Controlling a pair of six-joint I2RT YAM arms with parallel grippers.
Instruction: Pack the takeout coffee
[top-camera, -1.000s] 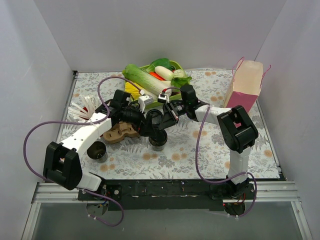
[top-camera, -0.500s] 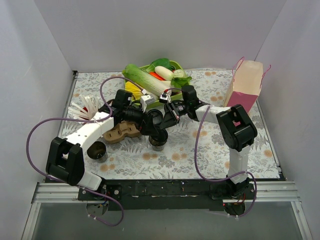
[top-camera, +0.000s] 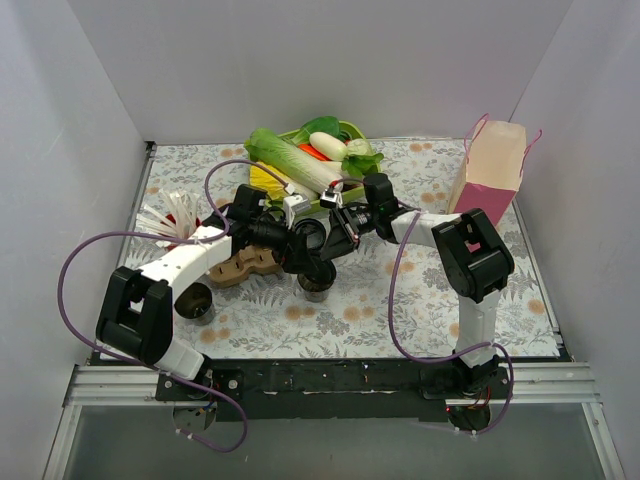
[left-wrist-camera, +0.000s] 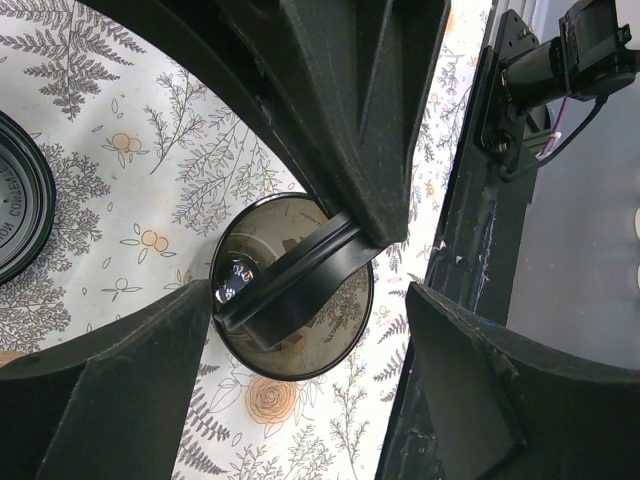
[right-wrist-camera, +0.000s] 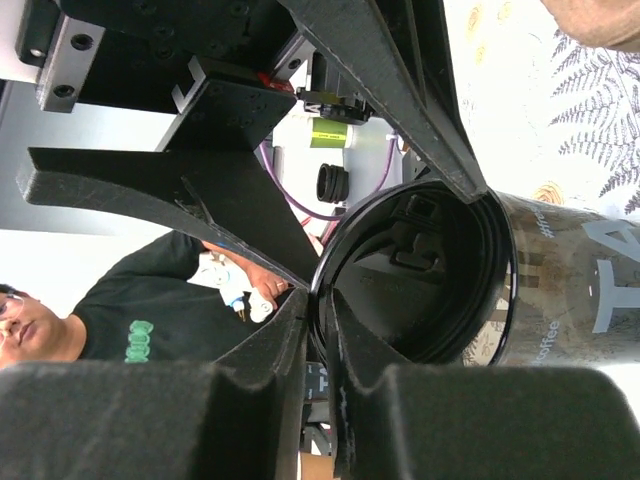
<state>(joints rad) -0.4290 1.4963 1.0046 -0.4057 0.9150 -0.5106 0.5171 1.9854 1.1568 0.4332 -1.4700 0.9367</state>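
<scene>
— Asking after the takeout coffee (top-camera: 318, 284); lying down or standing?

— Standing upright near the middle of the surface (top-camera: 430, 300), just right of the brown cardboard carrier (top-camera: 243, 266); running its long axis straight up and down; pointing its open mouth at the ceiling.

— Looking like what, up close?

— Showing as a round, dark, glossy cup; wearing pale lettering along the side wall in the right wrist view; gleaming inside, under a thin black rim; sitting on a cloth printed with grey ferns and small orange flowers.

— Checking the right fingers (right-wrist-camera: 230, 400) next?

— Standing only narrowly apart; straddling the rim of a separate black lid above the cup, one reaching inside the lid and one staying outside; cannot tell whether pinching it or sitting just clear of it; looking matte and grainy, like dense foam.

— And the left fingers (left-wrist-camera: 110, 390)?

— Standing wide apart; hanging over the cup with one to each side of it in the left wrist view; showing as dark, wedge-shaped blocks with the same rough, matte face.
</scene>
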